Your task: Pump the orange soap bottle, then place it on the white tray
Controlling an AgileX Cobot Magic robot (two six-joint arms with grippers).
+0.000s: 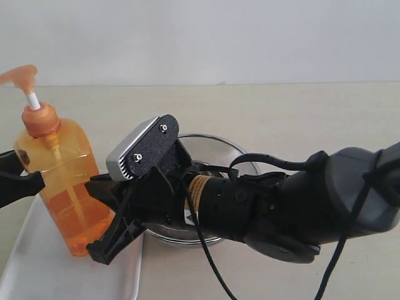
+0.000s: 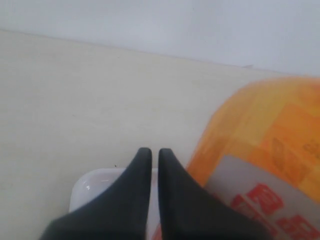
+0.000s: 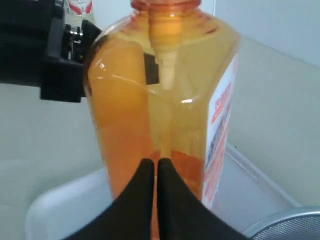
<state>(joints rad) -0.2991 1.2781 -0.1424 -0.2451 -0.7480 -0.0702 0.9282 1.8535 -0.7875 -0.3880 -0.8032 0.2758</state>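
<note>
Beige tabletop (image 1: 281,112), pale wall (image 1: 200,37) behind.

Exterior view: orange soap bottle (image 1: 59,181) stands upright at 9 o'clock of the steel bowl (image 1: 212,145). Its base is apparently on the white tray (image 1: 37,275), which fills the 7 o'clock corner. Its pump head (image 1: 22,76) is up. From 3 o'clock the right arm (image 1: 312,200) lies across the bowl, tip at the bottle's lower wall. Contact or a hair's gap, cannot tell.

Left wrist view: left gripper (image 2: 155,152) has its jaws drawn together to a sliver, nothing between them. Bottle and its label (image 2: 250,192) sit just beside the fingers, not within them. A tray corner shows beyond the tips.

Right wrist view: right gripper (image 3: 152,164) is fully closed and empty, tips aimed at the bottle's lower half. Tray lies under the bottle.

Judgement: bottle looks placed; neither gripper holds it.

Risks:
- Forward creep of the right tips would shove the tall bottle low down, sliding it off the tray or toppling it toward 9 o'clock.
- Left fingers flanking the bottle could clip it on retreat.
- The arm's cable (image 1: 209,262) hangs near the bowl and could drag it.
</note>
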